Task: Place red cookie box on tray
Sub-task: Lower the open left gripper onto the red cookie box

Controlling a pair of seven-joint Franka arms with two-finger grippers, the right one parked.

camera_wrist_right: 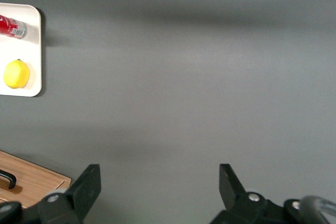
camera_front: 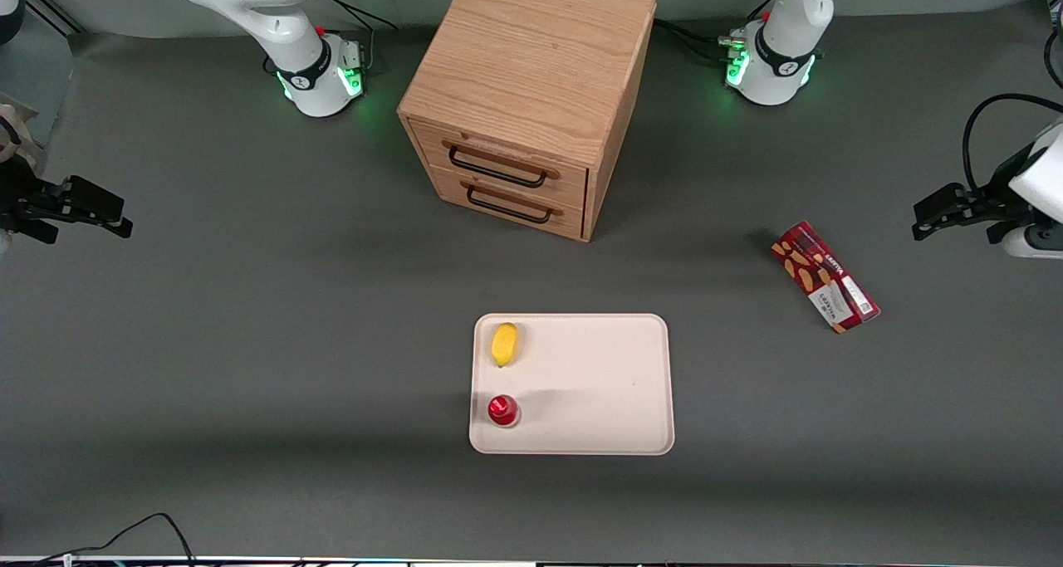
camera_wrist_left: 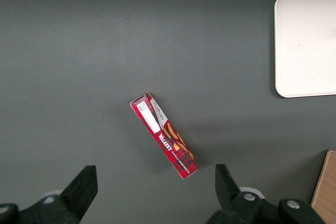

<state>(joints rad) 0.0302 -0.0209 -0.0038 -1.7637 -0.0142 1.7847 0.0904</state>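
The red cookie box point(camera_front: 824, 276) lies on its long narrow side, slantwise on the grey table, apart from the beige tray point(camera_front: 598, 384) and toward the working arm's end. In the left wrist view the red cookie box point(camera_wrist_left: 165, 136) has its white label end pointing away from the camera, and a corner of the tray point(camera_wrist_left: 304, 40) shows. My gripper point(camera_front: 923, 218) hovers above the table, off to the side of the box toward the working arm's end. The gripper point(camera_wrist_left: 156, 184) is open and holds nothing; the box lies on the table well below its fingers point(camera_wrist_left: 84, 184).
A yellow lemon point(camera_front: 504, 344) and a small red-capped object point(camera_front: 503, 410) sit on the tray along its edge toward the parked arm. A wooden two-drawer cabinet point(camera_front: 531, 94) stands farther from the front camera than the tray. A black cable point(camera_front: 158, 525) lies near the table's front edge.
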